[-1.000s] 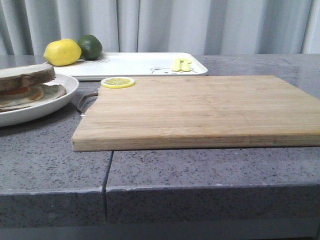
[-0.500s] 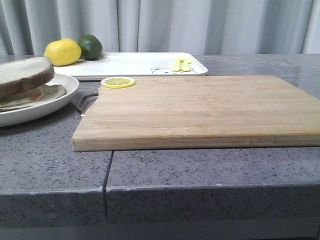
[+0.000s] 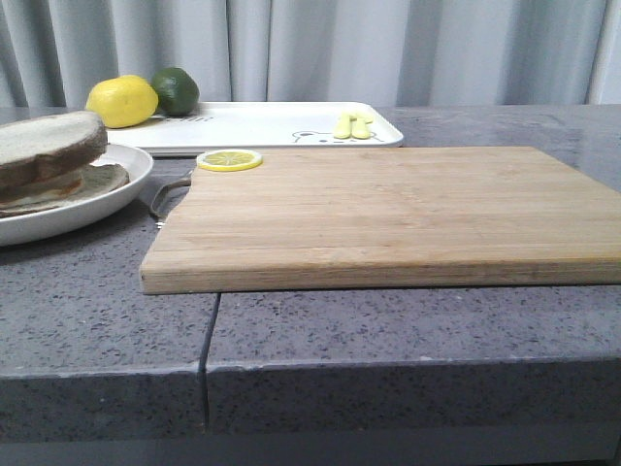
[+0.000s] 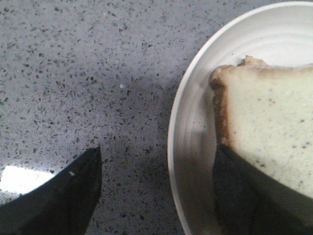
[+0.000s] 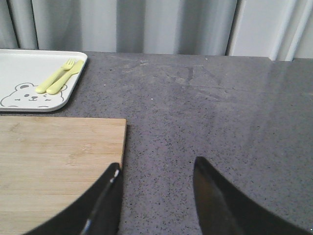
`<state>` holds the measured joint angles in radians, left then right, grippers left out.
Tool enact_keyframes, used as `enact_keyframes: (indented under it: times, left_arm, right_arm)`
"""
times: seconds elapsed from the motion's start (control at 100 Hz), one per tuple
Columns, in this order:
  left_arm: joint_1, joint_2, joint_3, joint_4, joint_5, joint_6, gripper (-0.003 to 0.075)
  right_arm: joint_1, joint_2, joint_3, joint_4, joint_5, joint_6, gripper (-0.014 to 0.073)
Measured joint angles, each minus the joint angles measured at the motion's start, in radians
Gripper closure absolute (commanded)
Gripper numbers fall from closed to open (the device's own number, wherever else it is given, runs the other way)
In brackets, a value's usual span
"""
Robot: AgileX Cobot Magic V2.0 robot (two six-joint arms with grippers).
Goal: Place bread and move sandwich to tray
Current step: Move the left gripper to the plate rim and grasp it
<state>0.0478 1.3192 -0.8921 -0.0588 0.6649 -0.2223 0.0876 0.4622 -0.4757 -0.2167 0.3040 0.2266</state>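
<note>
One slice moved: bread settled lower on the sandwich than before.
I saw it lie flat; left gripper spread open, one finger on its crust.

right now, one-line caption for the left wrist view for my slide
Left hand open over the white plate, one finger on the bread, the other above grey countertop.

Layout I logged, front view.
Bread lay atop egg slice on plate, left of cutting board; tray sat behind board.
</note>
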Motion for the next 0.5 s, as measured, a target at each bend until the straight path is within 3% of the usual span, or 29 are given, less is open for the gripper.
enact_keyframes:
  times: [0.34, 0.5]
  left_arm:
    - [0.000, 0.061, 0.012, -0.008, -0.003, 0.000, 0.0360]
    - [0.000, 0.068, 0.012, -0.017, -0.011, 0.000, 0.0434]
  right_arm:
    - [0.000, 0.000, 0.000, 0.000, 0.000, 0.000, 0.0236]
    - [0.000, 0.000, 0.000, 0.000, 0.000, 0.000, 0.0236]
